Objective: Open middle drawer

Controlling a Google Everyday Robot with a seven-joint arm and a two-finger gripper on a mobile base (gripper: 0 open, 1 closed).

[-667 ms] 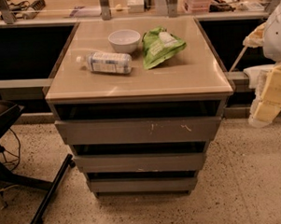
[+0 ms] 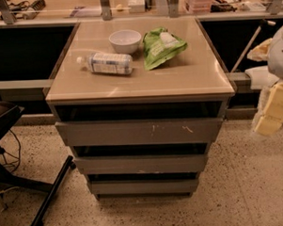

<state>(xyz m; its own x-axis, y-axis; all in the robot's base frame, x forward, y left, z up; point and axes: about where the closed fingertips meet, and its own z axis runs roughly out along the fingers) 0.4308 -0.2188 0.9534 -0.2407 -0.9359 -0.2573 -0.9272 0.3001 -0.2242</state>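
Observation:
A grey cabinet with a tan top (image 2: 140,82) stands in the middle of the camera view with three stacked drawer fronts. The middle drawer (image 2: 141,164) is a plain grey flat front with a faint pale scuff on its lower edge; it looks closed. Above it is the larger front with white scratch marks (image 2: 140,132), below it the smallest front (image 2: 144,186). My gripper (image 2: 272,111) is at the right edge, a pale yellowish shape level with the top drawer and well to the right of the cabinet, touching nothing.
On the cabinet top lie a white bowl (image 2: 125,40), a plastic bottle on its side (image 2: 106,63) and a green chip bag (image 2: 161,47). A black chair base (image 2: 22,181) stands on the speckled floor at left. A counter with clutter runs along the back.
The view has not shifted; my arm at the right edge sits a little lower and further right. The drawers have not moved.

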